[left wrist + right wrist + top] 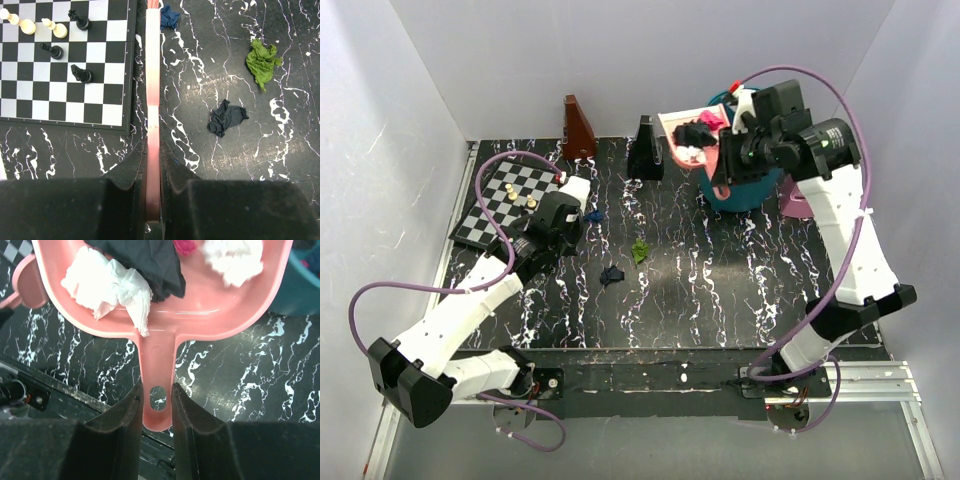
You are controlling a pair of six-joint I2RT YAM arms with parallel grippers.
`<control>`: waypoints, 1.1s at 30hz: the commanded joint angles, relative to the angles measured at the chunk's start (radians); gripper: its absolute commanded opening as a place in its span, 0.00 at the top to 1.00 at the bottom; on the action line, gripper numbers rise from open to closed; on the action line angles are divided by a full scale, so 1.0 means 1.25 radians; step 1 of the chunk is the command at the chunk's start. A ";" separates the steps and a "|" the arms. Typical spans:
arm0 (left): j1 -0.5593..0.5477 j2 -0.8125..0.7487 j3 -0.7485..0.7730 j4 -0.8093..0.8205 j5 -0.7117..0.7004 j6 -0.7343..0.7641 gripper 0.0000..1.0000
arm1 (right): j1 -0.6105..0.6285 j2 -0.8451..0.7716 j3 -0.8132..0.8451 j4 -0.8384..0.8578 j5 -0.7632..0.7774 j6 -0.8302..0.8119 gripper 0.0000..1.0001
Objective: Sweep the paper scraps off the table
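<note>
Three paper scraps lie on the black veined table (720,270): a dark one (611,274), a green one (640,250) and a blue one (595,214). The left wrist view shows the same dark scrap (227,117), green scrap (262,60) and blue scrap (169,17). My left gripper (152,150) is shut on the pink brush handle (153,100), beside the chessboard. My right gripper (157,390) is shut on the handle of the pink dustpan (215,305), held high by the teal bin (750,190). The pan holds white wads (107,282), a dark wad (150,262) and a magenta one (184,246).
A chessboard (510,200) with several pieces (55,50) lies at the far left, right next to the brush. A brown wedge (578,128) and a black wedge (646,148) stand at the back. A pink object (798,205) lies right of the bin.
</note>
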 commanded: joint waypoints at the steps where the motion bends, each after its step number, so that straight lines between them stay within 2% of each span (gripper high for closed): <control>1: 0.001 -0.019 -0.006 0.026 0.007 0.002 1.00 | -0.097 0.049 0.062 -0.054 -0.089 0.008 0.99; 10: 0.001 -0.013 -0.013 0.032 0.019 0.002 1.00 | -0.193 0.170 0.179 -0.041 -0.176 0.041 0.99; 15: 0.001 -0.007 -0.015 0.036 0.024 0.003 1.00 | -0.254 0.182 0.175 0.013 -0.250 0.077 0.99; 22: 0.001 -0.002 -0.019 0.039 0.033 0.004 1.00 | -0.345 0.090 -0.064 0.286 -0.476 0.214 0.99; 28: 0.002 0.003 -0.021 0.039 0.040 0.004 1.00 | -0.378 0.071 -0.141 0.427 -0.624 0.322 0.99; 33: 0.001 0.002 -0.023 0.040 0.041 0.006 1.00 | -0.417 -0.001 -0.333 0.726 -0.736 0.535 0.99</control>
